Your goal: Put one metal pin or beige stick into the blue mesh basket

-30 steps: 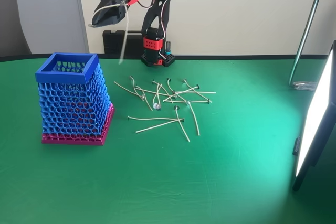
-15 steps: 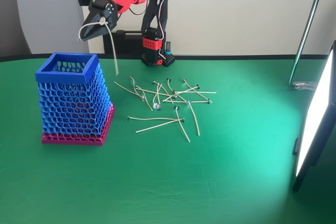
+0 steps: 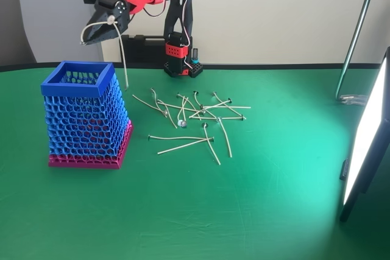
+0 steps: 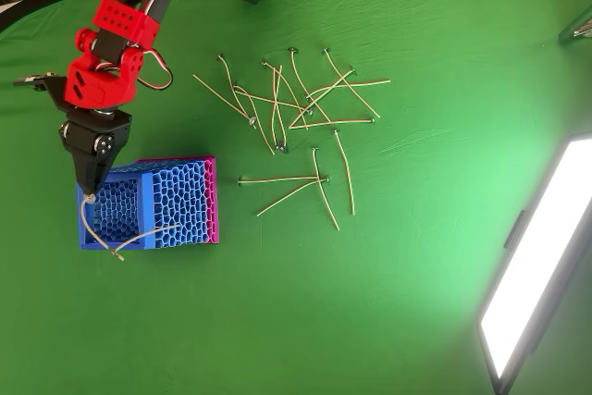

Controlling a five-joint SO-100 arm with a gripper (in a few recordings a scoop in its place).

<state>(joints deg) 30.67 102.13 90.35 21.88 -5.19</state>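
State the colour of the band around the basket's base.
Magenta-pink, under the blue mesh basket; it shows best in the fixed view.

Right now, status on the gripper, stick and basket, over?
Gripper shut on beige stick, raised above blue mesh basket. Stick dangling, not yet inside. Remaining sticks lie clear, right of basket.

Green-covered desk (image 3: 256, 211) before a cream wall (image 3: 274, 16); a bright light panel (image 3: 365, 144) stands at the right edge, a metal pole (image 3: 356, 35) behind it.
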